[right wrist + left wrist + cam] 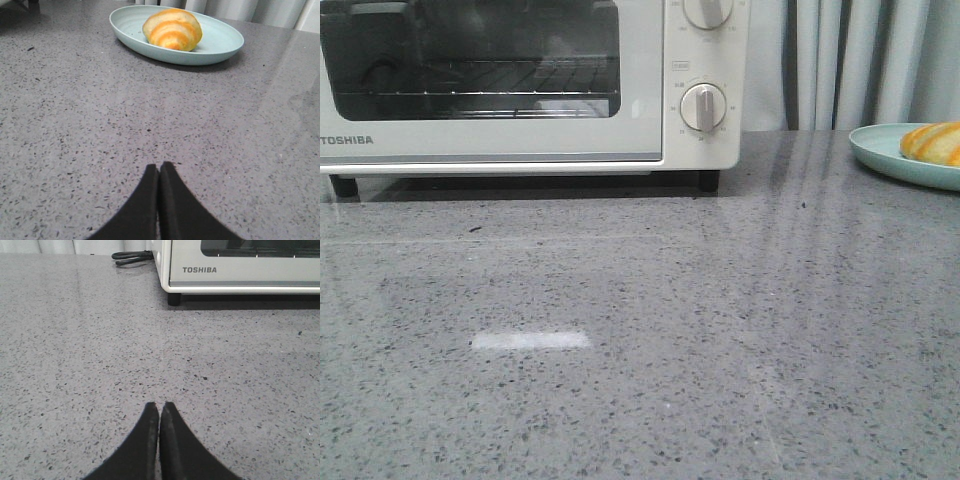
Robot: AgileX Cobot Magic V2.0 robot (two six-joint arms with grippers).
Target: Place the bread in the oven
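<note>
Only the fingertips of the robot appear: the left gripper (159, 412) shows two matte black fingers (142, 440) that broaden from narrow, pointed tips into wide, smooth bases. The right gripper (159, 172) looks identical, its black fingers (177, 205) plain and unmarked, with no screws, cables or lettering visible.
</note>
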